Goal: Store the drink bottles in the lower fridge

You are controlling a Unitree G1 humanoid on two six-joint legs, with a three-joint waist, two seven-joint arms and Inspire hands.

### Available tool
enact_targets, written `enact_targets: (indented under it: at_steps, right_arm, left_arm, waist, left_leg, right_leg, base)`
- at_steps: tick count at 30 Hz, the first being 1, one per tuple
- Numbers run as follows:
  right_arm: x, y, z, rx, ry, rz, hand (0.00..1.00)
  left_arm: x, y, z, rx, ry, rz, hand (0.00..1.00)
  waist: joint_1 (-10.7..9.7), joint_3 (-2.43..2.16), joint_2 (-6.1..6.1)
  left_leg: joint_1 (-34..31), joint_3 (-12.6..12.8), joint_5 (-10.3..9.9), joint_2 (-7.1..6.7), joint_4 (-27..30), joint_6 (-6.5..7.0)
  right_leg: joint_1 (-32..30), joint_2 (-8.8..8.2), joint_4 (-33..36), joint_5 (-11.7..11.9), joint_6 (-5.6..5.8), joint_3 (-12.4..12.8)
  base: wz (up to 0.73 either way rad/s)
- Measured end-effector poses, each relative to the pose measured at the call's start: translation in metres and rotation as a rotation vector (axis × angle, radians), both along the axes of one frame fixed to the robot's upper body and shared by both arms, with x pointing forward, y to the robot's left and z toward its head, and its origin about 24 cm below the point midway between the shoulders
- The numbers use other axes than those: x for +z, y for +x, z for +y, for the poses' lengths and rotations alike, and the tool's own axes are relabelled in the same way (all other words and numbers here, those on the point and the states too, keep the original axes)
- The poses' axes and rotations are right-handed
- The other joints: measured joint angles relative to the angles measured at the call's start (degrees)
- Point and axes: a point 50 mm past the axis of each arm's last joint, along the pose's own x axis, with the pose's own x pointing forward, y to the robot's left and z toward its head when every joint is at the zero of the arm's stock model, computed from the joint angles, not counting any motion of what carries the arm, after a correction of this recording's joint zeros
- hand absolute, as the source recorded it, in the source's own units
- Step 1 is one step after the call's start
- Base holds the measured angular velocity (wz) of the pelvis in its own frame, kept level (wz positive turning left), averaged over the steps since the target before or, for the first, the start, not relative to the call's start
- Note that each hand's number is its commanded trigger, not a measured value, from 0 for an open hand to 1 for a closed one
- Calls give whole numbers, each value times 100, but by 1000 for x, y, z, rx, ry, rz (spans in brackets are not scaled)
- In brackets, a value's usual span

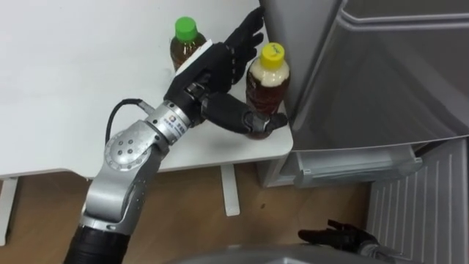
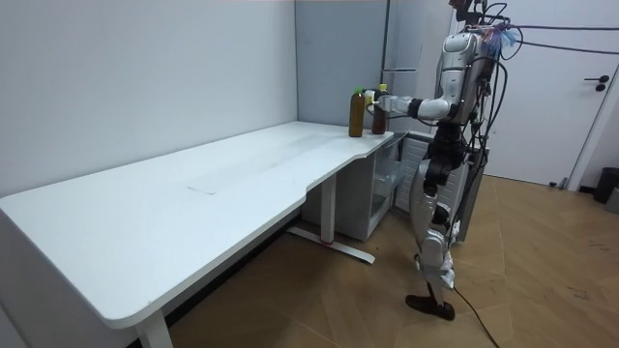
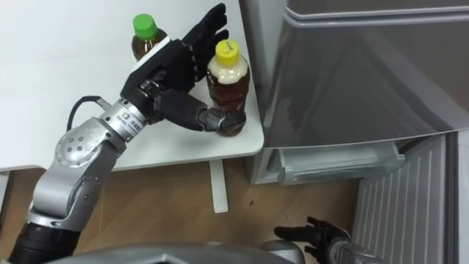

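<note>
Two tea bottles stand at the white table's point(image 1: 73, 110) corner beside the fridge. The yellow-capped bottle point(image 1: 267, 81) is nearest the fridge; the green-capped bottle point(image 1: 187, 40) stands behind it to the left. My left hand point(image 1: 212, 73) reaches round the yellow-capped bottle: the straight fingers lie along its far side and the thumb rests against its lower front. My right hand point(image 1: 341, 236) hangs low near the floor with relaxed fingers, holding nothing. In the room view I stand at the table's end by the fridge, left arm stretched toward the bottles point(image 2: 379, 108).
The grey fridge point(image 1: 366, 66) stands right against the table corner, its upper door closed. Below, the lower compartment point(image 1: 352, 165) is open, and its white ribbed door point(image 1: 421, 209) swings out at the right. Wooden floor lies beneath.
</note>
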Motion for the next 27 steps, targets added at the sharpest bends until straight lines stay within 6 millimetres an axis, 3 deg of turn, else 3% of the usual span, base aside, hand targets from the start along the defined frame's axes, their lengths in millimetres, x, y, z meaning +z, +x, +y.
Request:
enact_targets:
  at_steps: [6, 7, 8, 9, 10, 11, 12, 27]
  right_arm:
    - [1, 4, 0, 10, -1, -11, 0]
    - [1, 4, 0, 11, 0, -14, 0]
    - [1, 5, 0, 12, 1, -15, 0]
    - [1, 5, 0, 13, 3, -16, 0]
    - [1, 5, 0, 13, 4, -18, 0]
    - [1, 5, 0, 13, 4, -18, 0]
    - [1, 6, 0, 13, 5, -19, 0]
    - [2, 9, 1, 22, 28, -29, 0]
  left_arm:
    - [-8, -3, -7, -40, 45, 22, 0]
    - [-8, -3, -7, -42, 46, 23, 6]
    - [-8, -3, -7, -43, 46, 23, 15]
    - [-8, -3, -8, -46, 46, 24, 40]
    - [-8, -4, -9, -52, 45, 25, 75]
    - [-8, -4, -10, -55, 45, 26, 82]
    - [-9, -4, -11, -62, 45, 27, 100]
    - [-11, -4, -11, -80, 52, 41, 100]
  waist:
    - [-62, 18, 24]
    - [-103, 20, 29]
    - [-120, 21, 31]
    - [-138, 24, 35]
    - [-140, 26, 41]
    - [-141, 33, 34]
    - [-144, 33, 34]
    - [-249, 34, 30]
  left_leg:
    - [-17, 1, 0, 0, 0, 0]
    - [-17, 1, 0, 0, 0, 0]
    - [-16, 2, 0, 0, 0, 0]
    - [-15, 14, 0, 0, 0, 0]
    - [-17, 27, 0, -1, -1, 0]
    - [-17, 29, 0, -1, -3, 0]
    - [-18, 30, 0, -1, -9, 0]
    - [-34, 31, 0, -2, -20, 0]
  right_leg:
    - [-15, 0, 0, 0, 0, 3]
    - [-14, 0, 1, 0, 0, 4]
    - [-15, 0, 1, 0, 0, 6]
    - [-20, 0, 1, 0, 0, 20]
    - [-31, 0, 1, 0, -1, 49]
    - [-34, 0, 1, 1, -1, 52]
    - [-38, 0, 1, 1, -1, 53]
    - [-55, 1, 1, 1, 0, 58]
  base:
    - [0]
    - [0]
    - [0]
    - [-5]
    - [-6]
    - [-4]
    - [0]
    - [0]
